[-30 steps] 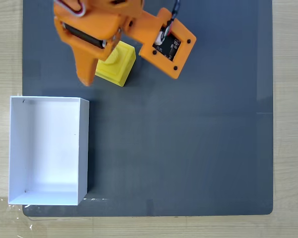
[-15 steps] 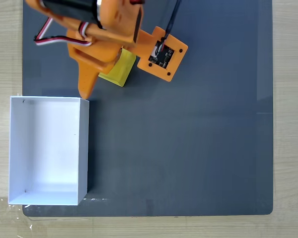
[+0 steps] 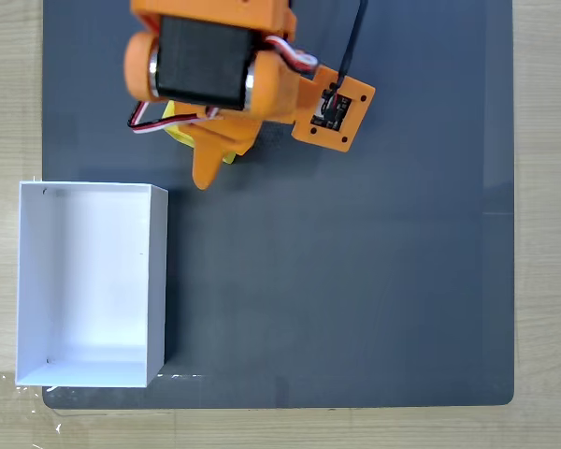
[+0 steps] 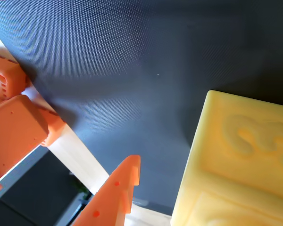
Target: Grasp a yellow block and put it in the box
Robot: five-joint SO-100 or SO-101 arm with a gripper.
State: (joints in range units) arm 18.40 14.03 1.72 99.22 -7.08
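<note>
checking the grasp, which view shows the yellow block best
The wrist view: the yellow block looms large at lower right, a raised figure on one face, with one orange fingertip beside it. In the fixed view the arm covers the block, leaving slivers of yellow.

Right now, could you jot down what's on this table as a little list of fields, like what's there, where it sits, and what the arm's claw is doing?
surface: dark grey mat on a pale wooden table
yellow block: near the top of the mat in the fixed view, mostly hidden under the orange arm
box: white, open-topped, at the mat's left edge in the fixed view, nothing inside
block in box: no
gripper: down beside the yellow block; one pointed orange finger is apart from it in the wrist view
grip: fully open
</note>
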